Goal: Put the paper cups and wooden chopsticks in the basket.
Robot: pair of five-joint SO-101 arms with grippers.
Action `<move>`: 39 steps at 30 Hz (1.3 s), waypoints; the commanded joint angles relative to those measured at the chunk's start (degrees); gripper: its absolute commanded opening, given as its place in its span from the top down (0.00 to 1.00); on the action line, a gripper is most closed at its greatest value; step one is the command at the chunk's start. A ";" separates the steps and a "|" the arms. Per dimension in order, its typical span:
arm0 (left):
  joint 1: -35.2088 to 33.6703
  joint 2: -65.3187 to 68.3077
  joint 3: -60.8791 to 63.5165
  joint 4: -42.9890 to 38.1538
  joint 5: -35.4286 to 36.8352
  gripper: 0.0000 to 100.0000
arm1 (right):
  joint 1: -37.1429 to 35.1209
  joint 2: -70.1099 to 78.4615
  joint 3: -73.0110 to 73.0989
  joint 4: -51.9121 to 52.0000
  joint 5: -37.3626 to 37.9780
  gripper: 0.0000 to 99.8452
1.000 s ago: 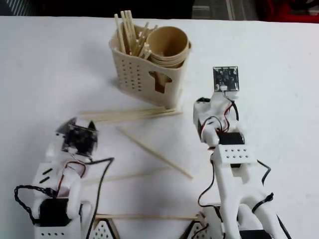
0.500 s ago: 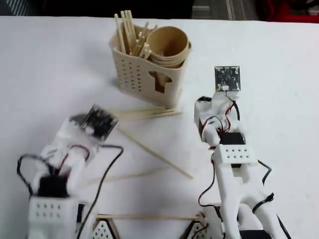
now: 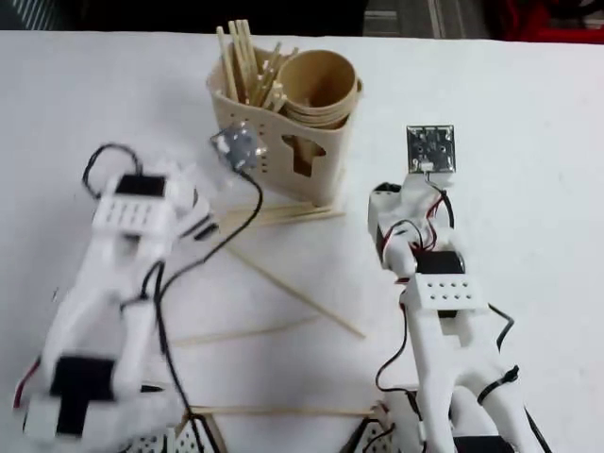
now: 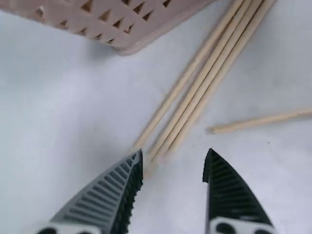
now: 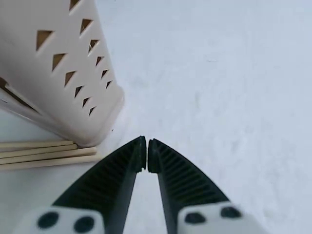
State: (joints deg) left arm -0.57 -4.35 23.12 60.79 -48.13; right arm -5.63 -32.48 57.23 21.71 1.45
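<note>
Chopsticks (image 4: pixel 204 83) bundled beside the basket (image 3: pixel 326 142).
Light, stiff, rolly; I'd pinch mid-bundle. Left fingers (image 4: pixel 112 200) spread wide, right fingers (image 5: pixel 117 175) closed empty.

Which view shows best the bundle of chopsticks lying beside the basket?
The left wrist view: the bundle lies ahead of the open left claw, each stick distinct. The high view shows it small beside the basket; the right wrist view shows one end.
</note>
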 commanded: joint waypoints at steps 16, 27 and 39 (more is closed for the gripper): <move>1.89 32.48 -26.99 8.97 -8.00 0.79 | 0.40 -1.36 -0.35 -1.01 -0.26 0.98; 2.15 34.59 -29.89 14.95 -8.00 0.80 | 0.48 -1.45 -0.35 -1.01 -0.26 0.98; 2.15 33.98 -23.74 21.63 -17.05 0.98 | 0.48 -1.45 -0.35 -1.01 -0.26 0.98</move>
State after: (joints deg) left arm 1.10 30.55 -2.37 80.66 -63.96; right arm -5.63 -32.48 57.23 21.71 1.45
